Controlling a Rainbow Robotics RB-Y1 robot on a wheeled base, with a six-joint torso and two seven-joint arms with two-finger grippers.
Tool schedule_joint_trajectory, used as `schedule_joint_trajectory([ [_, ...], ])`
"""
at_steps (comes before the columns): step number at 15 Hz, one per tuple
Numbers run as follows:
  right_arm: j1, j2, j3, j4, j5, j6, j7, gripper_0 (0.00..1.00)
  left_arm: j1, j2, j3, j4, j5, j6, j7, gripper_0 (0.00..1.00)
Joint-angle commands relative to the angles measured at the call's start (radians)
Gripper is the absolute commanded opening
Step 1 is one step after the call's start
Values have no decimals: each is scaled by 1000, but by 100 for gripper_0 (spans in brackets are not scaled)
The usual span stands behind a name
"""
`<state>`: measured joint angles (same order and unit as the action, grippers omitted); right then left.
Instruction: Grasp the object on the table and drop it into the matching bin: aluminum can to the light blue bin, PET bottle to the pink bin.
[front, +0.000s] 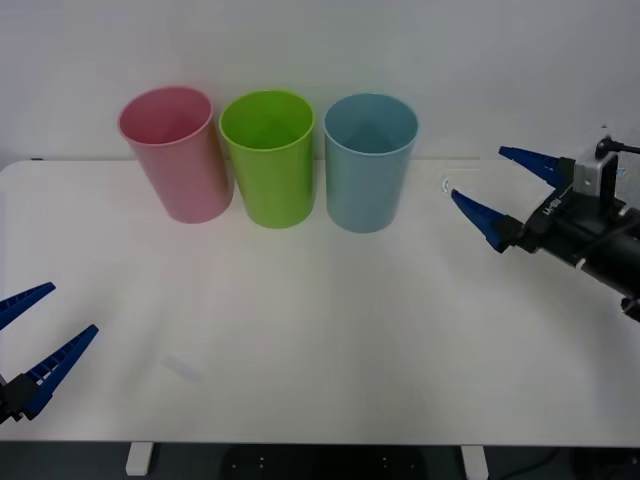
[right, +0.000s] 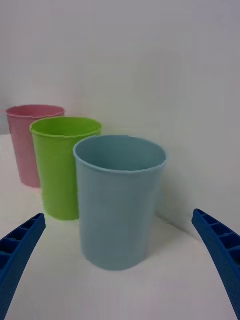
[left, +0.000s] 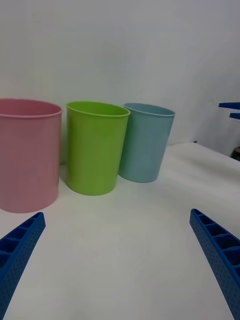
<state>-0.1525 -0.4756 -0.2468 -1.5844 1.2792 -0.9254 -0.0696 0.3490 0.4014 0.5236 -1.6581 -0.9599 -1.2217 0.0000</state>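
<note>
Three tall bins stand in a row at the back of the white table (front: 320, 330): the pink bin (front: 178, 152) at the left, a lime green one in the middle and the light blue bin (front: 369, 160) at the right. My right gripper (front: 479, 173) hovers open just right of the light blue bin (right: 120, 205), with nothing between its fingers. High above the table's front left, my left gripper (front: 70, 309) is open and empty too. The aluminum can and the PET bottle are out of view.
The lime green bin (front: 268, 156) stands close between the pink and light blue ones. A white wall rises right behind the row. In the left wrist view the right arm's blue fingers (left: 229, 106) show at the far right.
</note>
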Motion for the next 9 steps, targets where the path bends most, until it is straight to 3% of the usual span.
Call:
schedule_joint_trajectory([
  [1,64,0,-55,0,0,-75,85,100,0,0,0,0,0,0,0,100],
  [5,154,0,-120,-23,-5,-184,125,100,0,0,0,0,0,0,0,100],
  [9,280,0,-140,-118,-52,-204,113,100,0,0,0,0,0,0,0,100],
])
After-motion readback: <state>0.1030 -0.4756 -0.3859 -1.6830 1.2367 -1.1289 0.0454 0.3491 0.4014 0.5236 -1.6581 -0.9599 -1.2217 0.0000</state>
